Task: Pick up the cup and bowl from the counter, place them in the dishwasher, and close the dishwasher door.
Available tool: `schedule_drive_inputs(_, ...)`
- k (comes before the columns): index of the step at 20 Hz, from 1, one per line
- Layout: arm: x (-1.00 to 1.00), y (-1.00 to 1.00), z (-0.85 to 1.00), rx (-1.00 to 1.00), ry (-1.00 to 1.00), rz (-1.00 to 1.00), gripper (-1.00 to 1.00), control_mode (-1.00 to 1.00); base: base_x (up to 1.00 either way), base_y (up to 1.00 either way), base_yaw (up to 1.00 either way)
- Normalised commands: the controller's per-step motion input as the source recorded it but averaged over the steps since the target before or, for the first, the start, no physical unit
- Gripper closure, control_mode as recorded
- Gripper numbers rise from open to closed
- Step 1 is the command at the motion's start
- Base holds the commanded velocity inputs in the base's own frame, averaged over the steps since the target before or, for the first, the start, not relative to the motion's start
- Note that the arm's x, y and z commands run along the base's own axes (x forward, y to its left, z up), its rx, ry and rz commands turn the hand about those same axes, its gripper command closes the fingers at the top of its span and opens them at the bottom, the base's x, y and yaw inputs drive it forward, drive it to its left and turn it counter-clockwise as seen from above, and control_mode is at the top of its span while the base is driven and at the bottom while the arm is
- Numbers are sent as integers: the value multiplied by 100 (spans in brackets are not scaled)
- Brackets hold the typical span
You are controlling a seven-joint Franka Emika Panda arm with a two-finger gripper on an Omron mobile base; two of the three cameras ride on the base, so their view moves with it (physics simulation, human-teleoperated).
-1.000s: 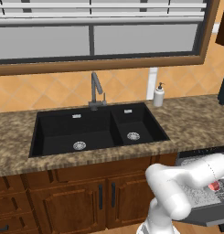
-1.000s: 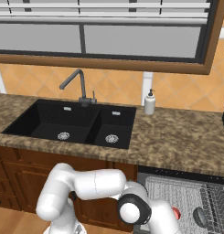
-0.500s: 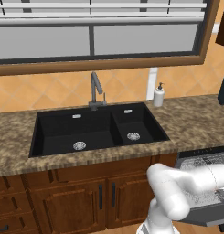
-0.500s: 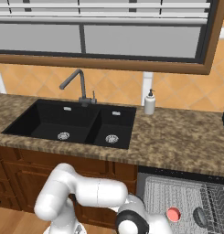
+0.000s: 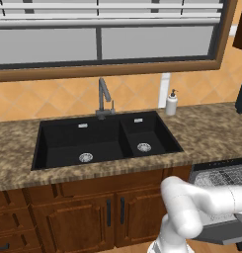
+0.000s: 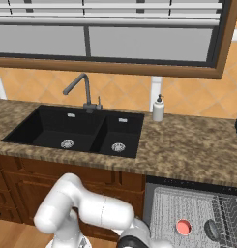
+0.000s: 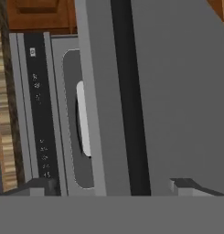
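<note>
arm bent low, gripper jaws spread wide

the white arm rises from the lower right of the left base view, folds at a rounded elbow and runs out toward the right edge of that view. in the right base view it rises from the lower left, bends at a bulky white joint and drops to a dark wrist joint at the bottom edge. in the hand view the gripper shows two dark fingertips set far apart, with nothing held between them.
</note>
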Motion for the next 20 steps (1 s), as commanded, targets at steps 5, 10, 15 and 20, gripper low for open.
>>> schedule_drive_inputs(5, 9, 0, -50, 0, -2, 0, -100, -100, 0, 0, 0)
schedule_drive_inputs(10, 46, 3, -21, 0, -7, 0, -100, -100, 0, 0, 0)
schedule_drive_inputs(15, 69, 6, -13, 0, -9, 0, -100, -100, 0, 0, 0)
schedule_drive_inputs(20, 62, 3, 0, 0, -4, 0, -100, -100, 0, 0, 0)
